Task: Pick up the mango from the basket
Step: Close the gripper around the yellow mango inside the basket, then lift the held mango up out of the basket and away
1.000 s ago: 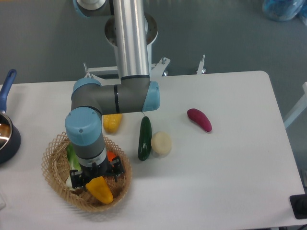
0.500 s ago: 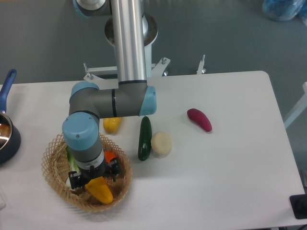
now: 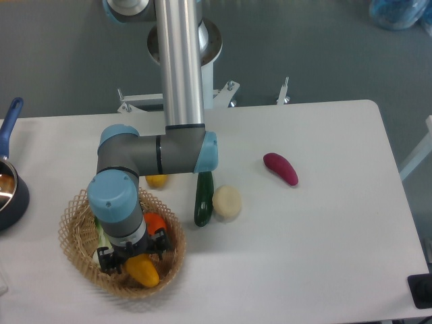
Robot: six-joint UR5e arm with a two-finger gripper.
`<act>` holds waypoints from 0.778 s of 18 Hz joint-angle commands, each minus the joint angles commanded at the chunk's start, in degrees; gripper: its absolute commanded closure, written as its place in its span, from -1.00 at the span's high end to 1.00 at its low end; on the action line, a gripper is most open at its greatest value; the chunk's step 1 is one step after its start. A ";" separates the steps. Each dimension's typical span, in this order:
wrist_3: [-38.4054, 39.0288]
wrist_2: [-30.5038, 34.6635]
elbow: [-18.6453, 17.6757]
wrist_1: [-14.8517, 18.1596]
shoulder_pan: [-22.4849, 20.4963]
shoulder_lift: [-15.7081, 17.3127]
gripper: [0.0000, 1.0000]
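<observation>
The light tan wicker basket [image 3: 73,237] sits at the table's front left. In it lies the mango [image 3: 143,271], yellow shading to orange, partly covered by my wrist. My gripper [image 3: 132,258] hangs straight over the mango's upper end, its black fingers [image 3: 106,258] spread to either side, so it looks open. A round orange [image 3: 156,222] and a pale green vegetable [image 3: 101,233] lie in the basket beside it. The fingertips are visible below the wrist.
A yellow lumpy vegetable [image 3: 156,180] lies behind the basket, half hidden by the arm. A dark green cucumber [image 3: 202,198], a pale round vegetable [image 3: 227,201] and a purple one [image 3: 280,168] lie to the right. A blue pot [image 3: 9,194] stands at the left edge.
The wrist and gripper have shifted slightly left and toward the table's front, settling closer over the mango. The fruits have not moved.
</observation>
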State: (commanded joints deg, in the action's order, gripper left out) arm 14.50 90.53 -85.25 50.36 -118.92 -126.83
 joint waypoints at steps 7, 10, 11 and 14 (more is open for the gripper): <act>-2.19 -0.18 -0.53 0.09 0.35 0.79 -0.28; -4.13 -0.44 0.00 -0.09 0.35 1.49 -0.34; -4.30 -0.61 0.09 0.00 0.27 2.28 -0.34; -9.29 -0.18 -0.44 0.09 0.09 6.31 -0.34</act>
State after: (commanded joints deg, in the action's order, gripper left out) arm 5.21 90.35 -85.69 50.45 -118.83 -120.51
